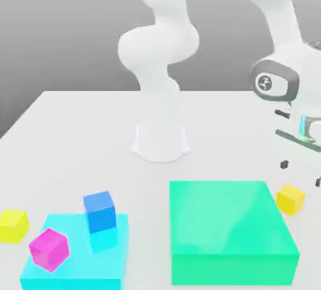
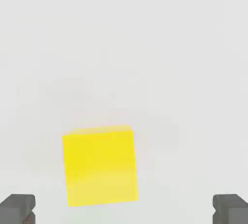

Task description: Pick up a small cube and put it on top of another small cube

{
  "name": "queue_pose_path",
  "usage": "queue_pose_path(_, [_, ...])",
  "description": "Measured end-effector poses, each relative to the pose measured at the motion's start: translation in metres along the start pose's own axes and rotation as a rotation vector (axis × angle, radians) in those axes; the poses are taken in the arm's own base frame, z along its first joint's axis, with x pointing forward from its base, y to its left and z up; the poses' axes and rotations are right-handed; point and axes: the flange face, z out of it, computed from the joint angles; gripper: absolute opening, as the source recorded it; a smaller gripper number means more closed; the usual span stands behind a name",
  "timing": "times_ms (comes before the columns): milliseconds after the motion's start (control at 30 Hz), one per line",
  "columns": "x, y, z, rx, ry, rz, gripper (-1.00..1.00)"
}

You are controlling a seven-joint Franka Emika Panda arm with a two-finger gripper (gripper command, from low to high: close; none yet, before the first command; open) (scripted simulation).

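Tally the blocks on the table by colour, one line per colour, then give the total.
Yellow: 2, the golden-yellow small cube and a paler yellow cube
Cyan: 1, a flat slab
Blue: 1, a cube
Magenta: 1, a cube
Green: 1, a big block
Total: 6

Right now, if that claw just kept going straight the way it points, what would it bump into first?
Probably the small golden-yellow cube on the white table: the open gripper points down at it, though slightly off-centre.
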Motion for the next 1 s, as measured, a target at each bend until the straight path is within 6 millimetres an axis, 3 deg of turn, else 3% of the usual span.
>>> queue_pose_path(100, [0.000, -0.002, 0.032, 0.002, -0.003, -0.009, 0.00])
queue_pose_path(133, [-0.001, -0.002, 0.043, 0.003, -0.003, -0.009, -1.00])
queue_pose_path(367, [-0.001, -0.003, 0.046, 0.003, -0.005, -0.010, -1.00])
queue_pose_path(633, [-0.002, 0.002, -0.021, 0.014, 0.004, 0.005, -1.00])
queue_pose_path(700, [-0.027, 0.037, -0.037, 0.010, 0.008, 0.054, -1.00])
queue_pose_path(833, [-0.117, 0.117, -0.072, -0.010, 0.006, 0.165, -1.00])
queue_pose_path(1000, [-0.227, 0.163, -0.110, -0.020, -0.003, 0.220, -1.00])
